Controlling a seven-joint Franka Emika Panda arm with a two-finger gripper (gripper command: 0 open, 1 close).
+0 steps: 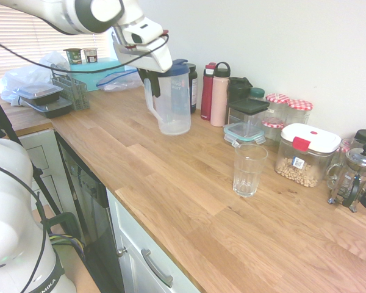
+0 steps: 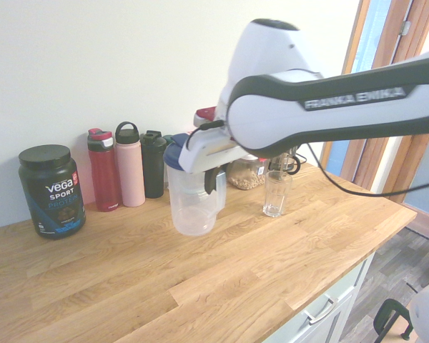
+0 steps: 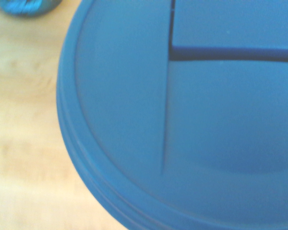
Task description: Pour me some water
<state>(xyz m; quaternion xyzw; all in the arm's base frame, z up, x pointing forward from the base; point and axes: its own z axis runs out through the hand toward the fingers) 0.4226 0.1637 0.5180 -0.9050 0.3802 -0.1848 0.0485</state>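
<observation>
On the oak-coloured wooden worktop (image 1: 171,183), the clear plastic pitcher with the dark blue lid (image 1: 172,101) hangs upright in the white arm's two-finger gripper (image 1: 151,85), whose dark fingers are clamped together on the pitcher's handle. Its base sits just above, or perhaps touching, the wood; the pictures do not settle which. In the wrist view the blue lid (image 3: 182,115) fills nearly everything, its flap seam showing as a dark line.

The empty ribbed drinking glass (image 1: 249,170) is the target. In the first exterior view it stands at about 4 o'clock from the pitcher, well apart, with bare worktop between them. In the second exterior view the same glass (image 2: 275,194) lies at about 3 o'clock from the pitcher (image 2: 194,193), just in front of the lidded jar of nuts.

The pitcher's long axis is vertical, with the handle toward the arm. I cannot make out water inside it. So the pour is probably not what comes next: the pitcher has been carried away from the glass and is about to be set down on the worktop and let go.
</observation>
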